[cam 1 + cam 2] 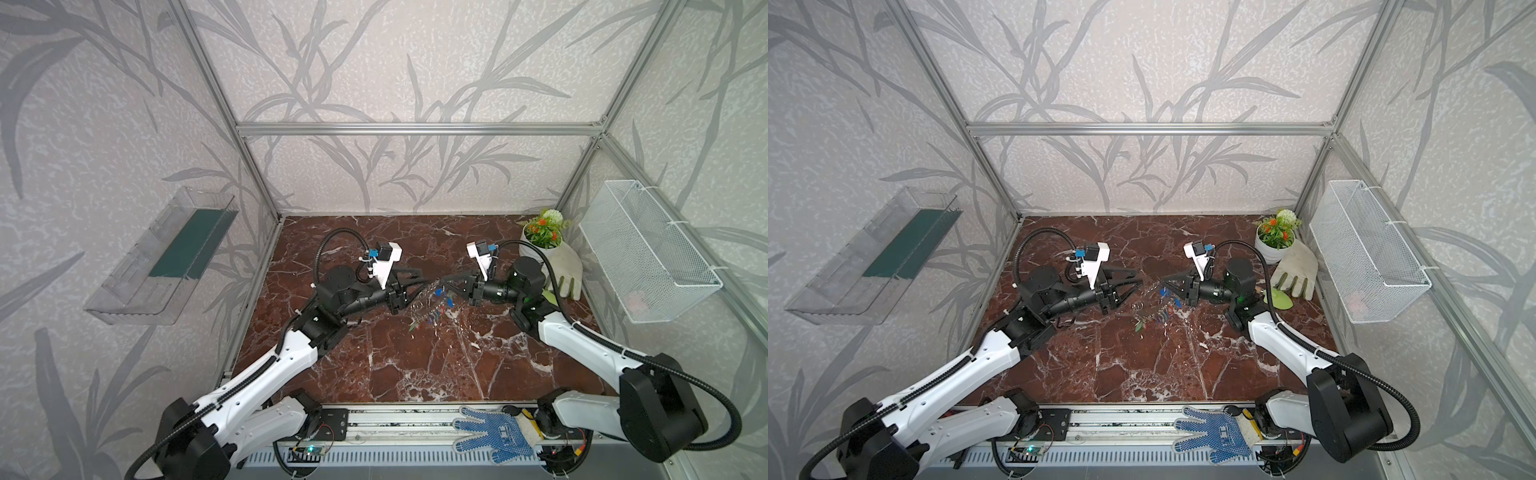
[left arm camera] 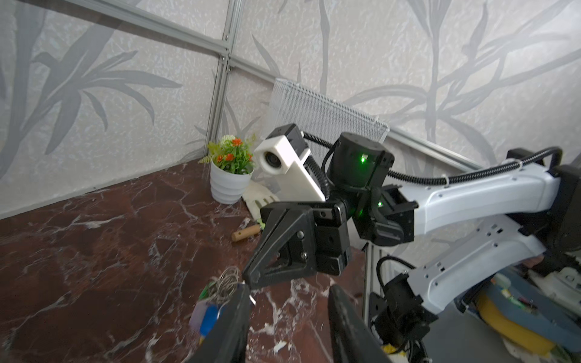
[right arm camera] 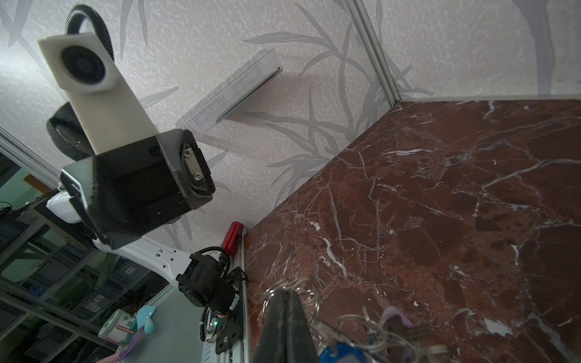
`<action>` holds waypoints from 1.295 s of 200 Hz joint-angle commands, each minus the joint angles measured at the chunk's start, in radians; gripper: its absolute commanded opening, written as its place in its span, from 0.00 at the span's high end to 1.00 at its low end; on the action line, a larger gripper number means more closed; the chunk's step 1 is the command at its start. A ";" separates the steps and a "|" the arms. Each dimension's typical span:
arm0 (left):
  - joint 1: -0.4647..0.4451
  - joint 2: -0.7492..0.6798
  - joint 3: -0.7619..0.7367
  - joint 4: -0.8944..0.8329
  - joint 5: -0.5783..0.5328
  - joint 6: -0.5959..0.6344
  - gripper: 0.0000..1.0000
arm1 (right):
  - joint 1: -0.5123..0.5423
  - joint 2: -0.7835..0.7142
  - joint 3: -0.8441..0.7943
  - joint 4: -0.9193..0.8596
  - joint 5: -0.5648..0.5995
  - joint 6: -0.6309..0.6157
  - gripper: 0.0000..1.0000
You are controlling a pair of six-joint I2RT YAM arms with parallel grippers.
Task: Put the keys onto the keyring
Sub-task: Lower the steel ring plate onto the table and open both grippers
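Here, in both top views, we see two arms meeting over the middle of a red marble surface [image 1: 415,374]. The right arm's fingers [image 1: 451,285] are pinched together on a wire loop of the keyring [image 1: 432,290], holding it between the arms. The keys [image 1: 433,317], with blue, red and green tags, trail from it toward the near left; we cannot tell whether they touch the surface. The left arm's fingers [image 2: 234,320] stand parted just beside the bunch, gripping nothing.
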 commanded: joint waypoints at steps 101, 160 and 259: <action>0.012 0.015 0.063 -0.332 -0.012 0.525 0.57 | 0.002 -0.060 0.061 -0.195 0.044 -0.121 1.00; 0.011 -0.228 -0.090 -0.318 -0.054 0.314 0.50 | 0.055 -0.195 0.029 -0.573 0.269 -0.218 0.83; 0.011 -0.477 -0.224 -0.361 -0.132 0.082 0.51 | 0.347 -0.207 -0.052 -0.983 0.772 -0.247 0.56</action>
